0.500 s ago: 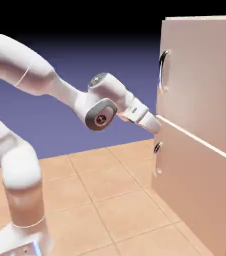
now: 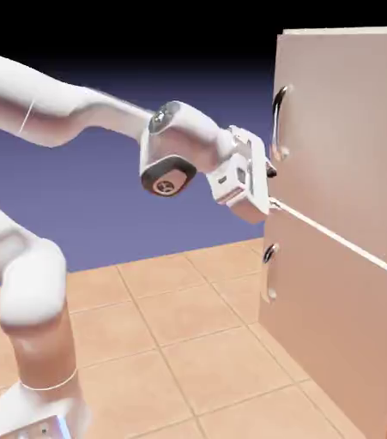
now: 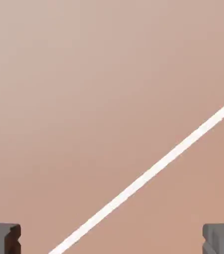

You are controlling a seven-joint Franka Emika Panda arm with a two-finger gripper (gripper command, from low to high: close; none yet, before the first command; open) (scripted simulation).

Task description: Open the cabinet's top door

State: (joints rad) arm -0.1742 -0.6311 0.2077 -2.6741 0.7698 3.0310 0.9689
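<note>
- Reaching toward the cabinet (image 2: 342,214) from the exterior view's left, the white arm (image 2: 68,111) carries the gripper (image 2: 261,184) close up against the cabinet's front edge, about level with the thin light seam (image 2: 334,236).
- Jaws spread wide and hold nothing: in the hand view the two grey fingertips (image 3: 2,238) sit at opposite bottom corners with only bare beige panel and the seam (image 3: 148,173) running slantwise between them.
- The top door (image 2: 351,137) is the panel above the seam and looks shut, flush with the panel under it. Its curved silver bar handle (image 2: 277,120) stands upright near the door's left edge, just above and to the right of the hand.
- The short dark handle (image 2: 269,254) below the seam belongs to the other panel; leave it.
- Doing the step well, in my judgement: lift the hand off the seam line up to the bar's mid-length, turn the wrist so the jaws straddle the bar crosswise, and close only once the bar shows between the tips.
- Whether the hand already touches the cabinet edge is hard to call from this angle; probably just shy of it.
- Against the earlier frame: the forearm has levelled out and risen, the wrist has rolled so the hand's flat side faces the camera, and the hand sits higher, nearer the silver bar.
</note>
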